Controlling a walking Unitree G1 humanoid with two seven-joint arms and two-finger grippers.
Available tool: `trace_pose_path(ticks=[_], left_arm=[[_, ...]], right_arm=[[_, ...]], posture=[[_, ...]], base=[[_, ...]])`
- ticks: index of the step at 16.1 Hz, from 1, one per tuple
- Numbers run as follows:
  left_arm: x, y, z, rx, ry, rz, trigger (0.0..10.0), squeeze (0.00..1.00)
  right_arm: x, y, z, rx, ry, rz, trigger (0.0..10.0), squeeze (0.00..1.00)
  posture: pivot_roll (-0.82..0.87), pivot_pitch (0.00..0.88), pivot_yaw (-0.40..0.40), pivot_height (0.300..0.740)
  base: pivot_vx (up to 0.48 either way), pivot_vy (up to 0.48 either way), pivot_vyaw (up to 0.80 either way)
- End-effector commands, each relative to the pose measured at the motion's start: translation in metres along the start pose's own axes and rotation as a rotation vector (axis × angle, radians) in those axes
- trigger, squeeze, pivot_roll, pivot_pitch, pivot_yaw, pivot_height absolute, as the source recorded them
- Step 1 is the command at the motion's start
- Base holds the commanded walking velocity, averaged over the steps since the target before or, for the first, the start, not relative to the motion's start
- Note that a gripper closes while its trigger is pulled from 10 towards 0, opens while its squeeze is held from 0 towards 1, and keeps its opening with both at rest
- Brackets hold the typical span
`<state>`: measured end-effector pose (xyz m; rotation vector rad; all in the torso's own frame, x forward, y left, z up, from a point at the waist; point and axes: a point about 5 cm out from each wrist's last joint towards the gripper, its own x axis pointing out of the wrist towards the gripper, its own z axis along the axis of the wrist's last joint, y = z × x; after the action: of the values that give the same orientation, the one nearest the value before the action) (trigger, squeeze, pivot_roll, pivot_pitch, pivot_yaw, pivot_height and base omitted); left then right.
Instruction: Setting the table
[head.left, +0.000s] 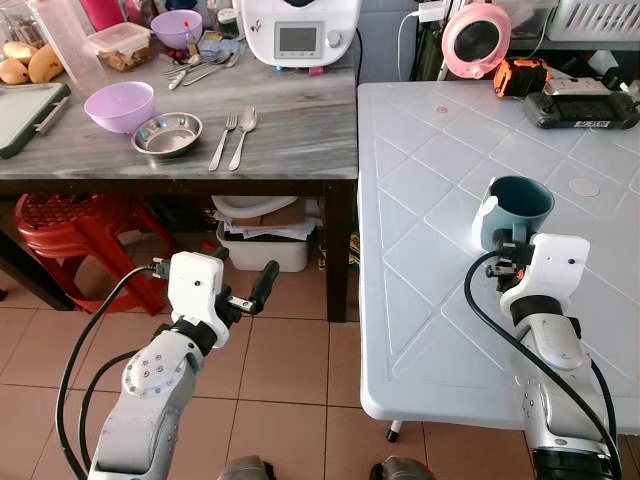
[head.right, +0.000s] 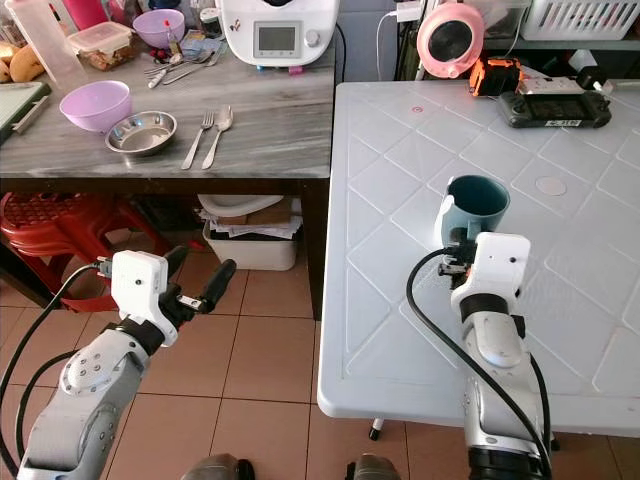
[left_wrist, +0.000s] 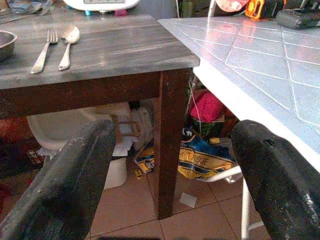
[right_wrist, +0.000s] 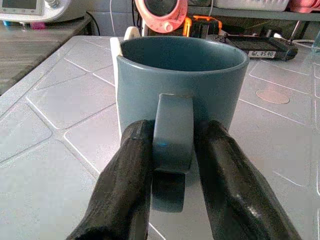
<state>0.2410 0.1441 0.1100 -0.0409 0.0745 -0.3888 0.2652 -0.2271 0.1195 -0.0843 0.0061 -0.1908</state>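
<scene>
Teal mug (right_wrist: 182, 75): upright on white table (head.left: 420, 250)
My right gripper (right_wrist: 172, 165): pinching its handle
My left gripper (left_wrist: 170, 175): wide apart, empty

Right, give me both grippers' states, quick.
Left gripper: jaws open, holding nothing, out over the floor beside the wooden table.
Right gripper: jaws shut on the handle of the blue mug on the white table.

Silver arms (head.left: 150, 385), white wrist blocks (head.left: 195, 285), black cables (head.left: 500, 335), black jaws.
</scene>
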Motion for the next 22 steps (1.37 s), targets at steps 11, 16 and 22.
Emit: trace_pose_path(ticks=[11, 16, 22], left_arm=[[0.009, 0.003, -0.009, -0.049, 0.021, 0.061, 10.0, 0.0], [0.023, 0.001, -0.003, -0.063, -0.03, 0.067, 10.0, 0.0], [0.032, 0.004, 0.002, -0.038, -0.073, 0.138, 10.0, 0.0]], right_arm=[[0.0, 0.01, 0.001, 0.035, -0.011, 0.009, 3.0, 0.0], [-0.006, 0.03, 0.012, 0.03, -0.086, 0.078, 10.0, 0.0], [-0.005, 0.035, 0.016, 0.03, -0.103, 0.091, 10.0, 0.0]], posture=[[-0.01, 0.0, 0.046, 0.74], [-0.03, 0.0, 0.033, 0.74], [-0.04, 0.0, 0.019, 0.74]], base=[[0.0, 0.0, 0.0], [0.0, 0.265, 0.0], [0.0, 0.48, 0.0]])
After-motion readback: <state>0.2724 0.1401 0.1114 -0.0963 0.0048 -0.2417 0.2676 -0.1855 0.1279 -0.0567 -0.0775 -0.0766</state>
